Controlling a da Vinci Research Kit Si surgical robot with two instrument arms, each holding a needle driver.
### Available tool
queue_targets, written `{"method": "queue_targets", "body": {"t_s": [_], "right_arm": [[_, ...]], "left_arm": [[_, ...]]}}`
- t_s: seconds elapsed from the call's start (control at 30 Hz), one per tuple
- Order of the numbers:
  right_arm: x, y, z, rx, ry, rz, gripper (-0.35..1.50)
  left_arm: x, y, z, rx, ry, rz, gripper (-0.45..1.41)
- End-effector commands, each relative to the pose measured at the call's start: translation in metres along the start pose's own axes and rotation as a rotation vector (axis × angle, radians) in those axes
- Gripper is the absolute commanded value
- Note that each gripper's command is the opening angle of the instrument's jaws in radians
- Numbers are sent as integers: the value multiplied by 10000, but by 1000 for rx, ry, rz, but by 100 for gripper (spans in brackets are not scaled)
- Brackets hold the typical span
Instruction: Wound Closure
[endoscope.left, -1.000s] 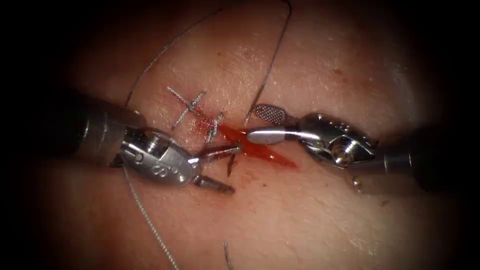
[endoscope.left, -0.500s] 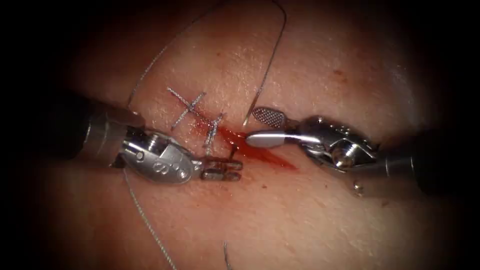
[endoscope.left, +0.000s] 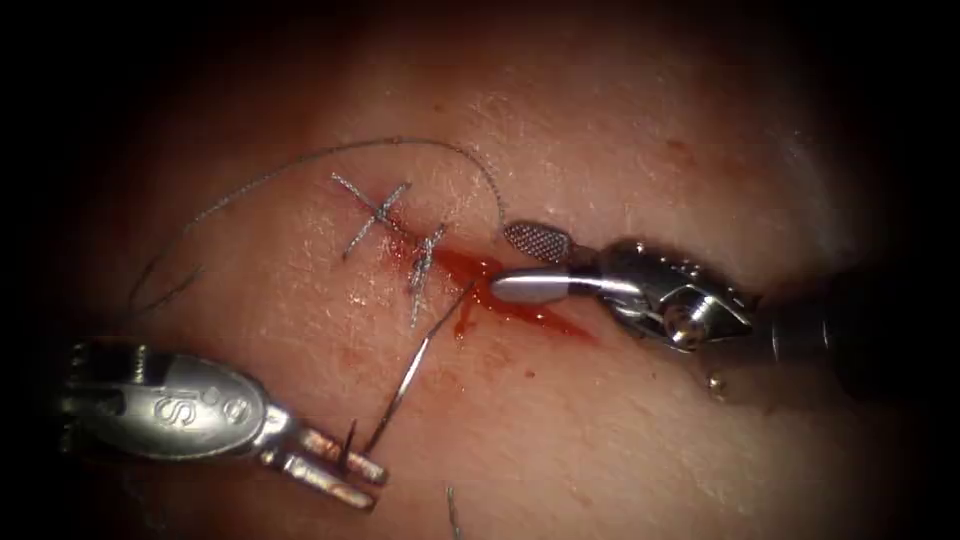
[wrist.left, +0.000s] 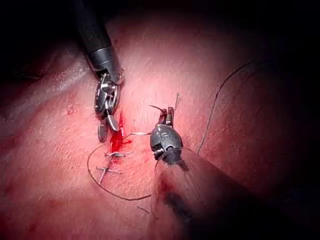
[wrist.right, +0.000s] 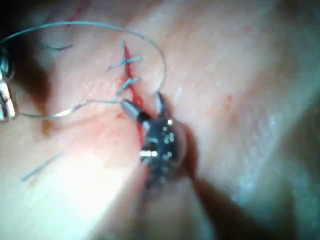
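Pale pork-belly tissue (endoscope.left: 620, 440) forms the ground, its cut (endoscope.left: 520, 305) wet with red fluid (endoscope.left: 470, 275). Needle (endoscope.left: 347, 448): dark, curved, free of the tissue, clamped by the left tool (endoscope.left: 335, 470) left of the cut. Thread (endoscope.left: 410, 365) is drawn taut from the cut. Right tool (endoscope.left: 530, 262): jaws parted, holding nothing, at the cut.

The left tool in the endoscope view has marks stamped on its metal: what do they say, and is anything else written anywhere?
"S" followed by two small round marks: stamped on the metal body of the left tool, which holds the needle off the tissue, left of the cut.
Right tool: jaws open, holding nothing, no lettering I can read.
Wrist views: no readable text.
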Motion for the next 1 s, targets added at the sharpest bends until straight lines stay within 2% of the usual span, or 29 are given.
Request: {"method": "queue_targets", "body": {"t_s": [0.03,0.1,0.23,0.37,0.4,0.47,0.6,0.73,0.77,0.8,0.9,1.0], "right_arm": [[-10,-6,5,13,-7,-15,130],[-8,-10,3,22,-5,-66,130],[18,-24,-14,-23,-47,-199,140],[39,-38,-30,-53,-47,-251,140],[39,-38,-30,-53,-47,-251,140],[56,-54,-40,-89,-34,-269,138],[69,-75,-43,-106,-28,-274,133],[77,-88,-44,-108,-30,-273,131],[77,-88,-44,-108,-30,-273,131],[81,-95,-44,-106,-24,-266,131],[86,-102,-45,-102,-15,-259,130],[97,-109,-47,-102,0,-226,115]], "left_arm": [[10,3,-3,15,7,2,-45],[22,3,-11,33,10,45,-45],[37,-10,-18,152,-16,222,-45],[50,-30,-30,256,14,300,-45],[50,-30,-30,256,14,300,-45],[74,-54,-52,363,46,380,-45],[116,-88,-86,495,103,449,-45],[148,-113,-113,577,120,486,-45],[148,-113,-113,577,120,486,-45],[165,-125,-126,617,114,495,-45],[171,-124,-128,624,120,498,-45],[143,-96,-95,615,121,544,-45]]}}
